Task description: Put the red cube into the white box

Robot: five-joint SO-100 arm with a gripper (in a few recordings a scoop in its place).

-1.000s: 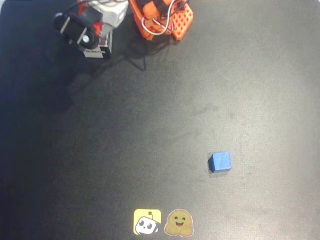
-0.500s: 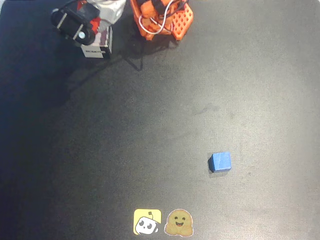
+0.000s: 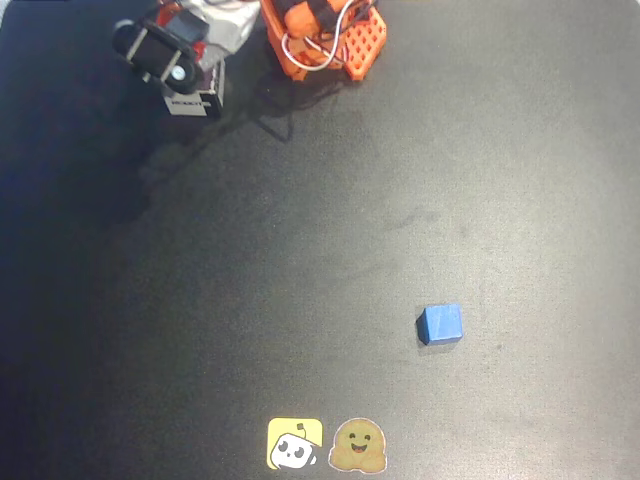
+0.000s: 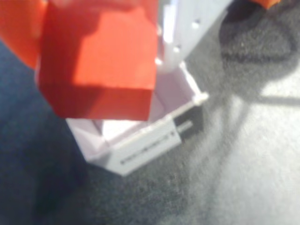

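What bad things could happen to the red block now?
The red cube hangs above the white box, held in the gripper, but in the wrist view it sits toward one side of the opening. If the jaws let go now, it might catch a wall and tip out onto the table. It could also nudge the light box sideways.
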